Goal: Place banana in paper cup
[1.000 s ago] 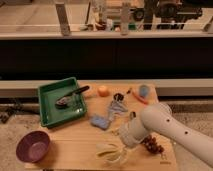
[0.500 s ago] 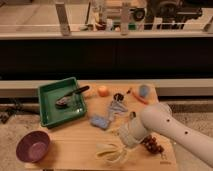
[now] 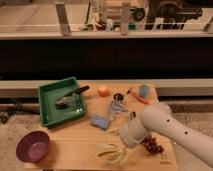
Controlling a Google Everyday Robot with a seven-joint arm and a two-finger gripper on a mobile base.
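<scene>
— So, where is the gripper (image 3: 120,145) at this moment?

— Well above the front part of the wooden table (image 3: 75,142), at the end of the thick white arm (image 3: 170,131) that enters from the lower right side. It is above the banana (image 3: 106,148).

— Is it holding the banana?

— I cannot tell. The wrist of the arm hides the fingers, so I cannot say how far they are open, or if they have hold of something.

— And the banana itself?

— It lies flat on the wood near the front edge, pale yellow and curved. Its right end goes under the gripper.

— Do you see the paper cup?

— I see something pale and round just at the wrist of the arm, above the banana, but I cannot say with certainty that this is the paper cup; the arm covers that place.

— What else is on the table?

— A green tray (image 3: 47,107) is at the back left, with a dark tool (image 3: 71,97) lying inside it. A purple bowl (image 3: 33,146) is at the front left corner. A round orange fruit (image 3: 103,90) stands behind the centre, and a blue sponge (image 3: 98,121) lies in the middle, well apart from the banana. At the back right is a small light-blue cup (image 3: 144,90), and a thin orange carrot (image 3: 139,98) lies just beside it. A bunch of dark grapes (image 3: 152,144) is at the front right, just under the arm.
</scene>
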